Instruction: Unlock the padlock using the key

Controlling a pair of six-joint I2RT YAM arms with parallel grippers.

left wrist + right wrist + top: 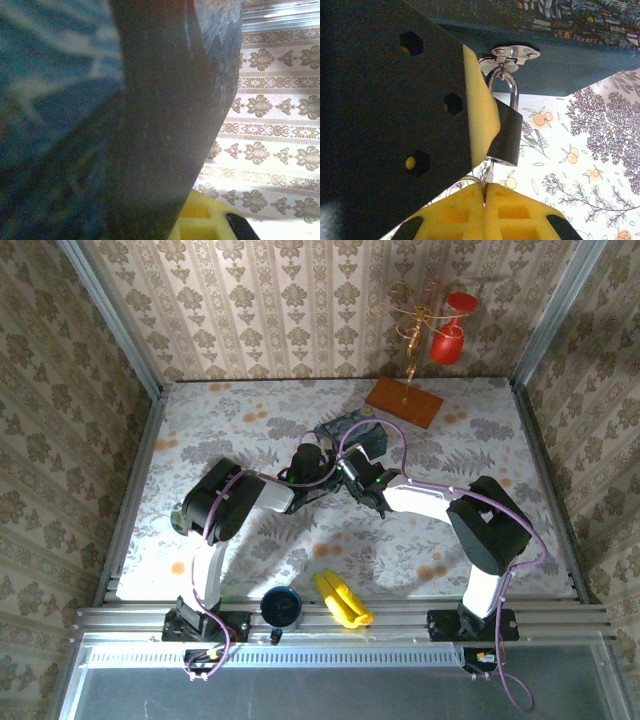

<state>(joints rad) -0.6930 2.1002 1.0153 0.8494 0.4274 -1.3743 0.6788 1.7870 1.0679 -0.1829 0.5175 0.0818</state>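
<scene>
Floral tablecloth (250,410) is spreading beneath one blue box (560,60), whose hasp is carrying the one padlock (506,134). It is looking small, rigid, light and likely slippery, dangling freely, so its dark body is wanting steadying. There the left gripper (312,460) is staying shut beside it, while the right gripper (485,202) is pinching the single thin key (485,176), seated underneath.

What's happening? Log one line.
right claw shut on small metal key | key under dark metal padlock | left claw shut
</scene>
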